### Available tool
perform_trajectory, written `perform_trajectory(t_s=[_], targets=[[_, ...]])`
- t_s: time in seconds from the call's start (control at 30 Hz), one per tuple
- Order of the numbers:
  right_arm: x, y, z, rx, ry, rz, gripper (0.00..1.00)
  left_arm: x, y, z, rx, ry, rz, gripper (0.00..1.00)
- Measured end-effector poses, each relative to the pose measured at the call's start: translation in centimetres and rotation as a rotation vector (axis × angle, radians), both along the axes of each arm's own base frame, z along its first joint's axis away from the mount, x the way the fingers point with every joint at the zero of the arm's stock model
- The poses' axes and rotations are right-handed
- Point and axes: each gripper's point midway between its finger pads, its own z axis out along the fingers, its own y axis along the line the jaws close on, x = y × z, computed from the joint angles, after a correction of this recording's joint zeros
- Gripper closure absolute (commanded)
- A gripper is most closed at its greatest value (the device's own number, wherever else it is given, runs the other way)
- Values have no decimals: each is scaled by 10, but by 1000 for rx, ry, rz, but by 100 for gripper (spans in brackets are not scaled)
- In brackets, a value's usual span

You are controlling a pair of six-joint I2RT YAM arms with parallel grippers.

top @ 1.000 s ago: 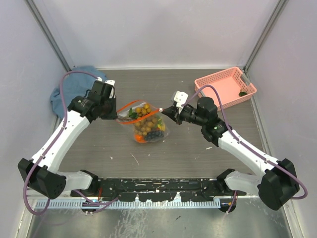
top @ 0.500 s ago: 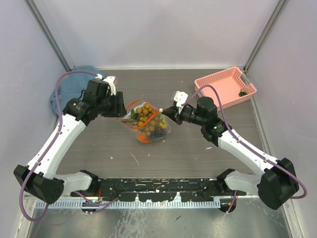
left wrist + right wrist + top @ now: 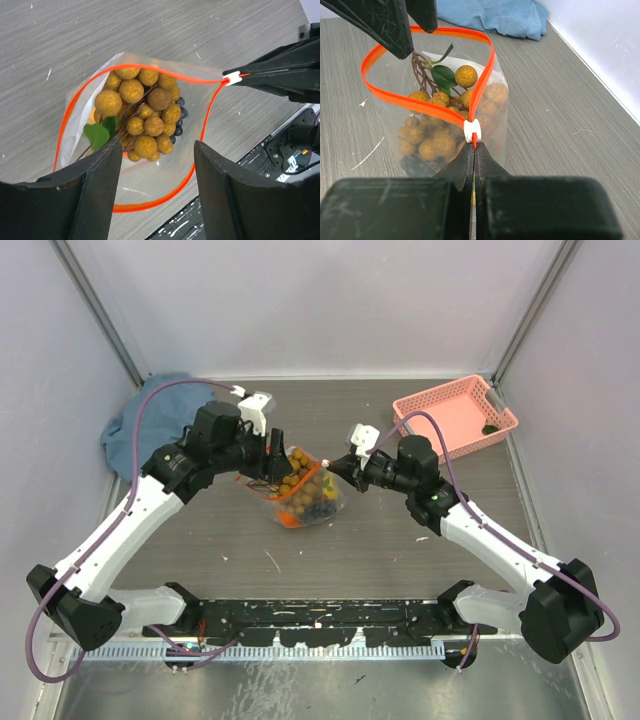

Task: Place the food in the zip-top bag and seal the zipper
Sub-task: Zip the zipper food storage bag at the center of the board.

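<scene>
Shifted rightward, left gripper [image 3: 157, 150] hangs spread above one zip-top bag [image 3: 198, 106] holding one bunch of golden-brown fruits; right gripper [image 3: 473, 145] pinches the zipper [image 3: 420, 106] end at its fingertips.

i can't tell what lies under the golden-brown fruits [image 3: 142, 117] in the bag [image 3: 150, 182]; the dark speck [image 3: 490, 427] in the pink basket [image 3: 455, 415] is too small to name.

R hand [image 3: 474, 149] pinched on zipper [image 3: 415, 103] end at white slider [image 3: 472, 131]; bag [image 3: 495, 107] mouth open w/ golden-brown fruits [image 3: 432, 140] inside.
</scene>
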Motion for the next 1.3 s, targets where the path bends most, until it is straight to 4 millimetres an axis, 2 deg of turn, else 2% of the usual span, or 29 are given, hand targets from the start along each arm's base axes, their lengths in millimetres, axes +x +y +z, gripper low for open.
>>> perform_trajectory(t_s=[0.37, 0.53, 0.6, 0.73, 0.87, 1.0, 1.13, 1.3], targets=[[-2, -1, 0, -6, 0, 3, 99, 7, -36, 18, -24, -214, -250, 29], [-3, -1, 0, -6, -1, 7, 99, -1, -58, 21, -73, -260, -425, 29], [-4, -2, 1, -4, -3, 8, 99, -2, -68, 20, -85, -261, -490, 29], [-8, -3, 1, -3, -4, 12, 99, -5, -85, 3, -108, -227, -628, 31], [-9, -3, -1, -4, 0, 19, 99, -5, -93, -7, -114, -213, -703, 34], [-12, -2, -3, -4, 4, 32, 99, -9, -96, -1, -129, -239, -753, 39], [-15, -1, -5, -2, 16, 44, 99, -13, -98, 5, -144, -264, -792, 48], [-16, 0, -5, 2, 22, 50, 99, -13, -100, 0, -145, -262, -815, 49]])
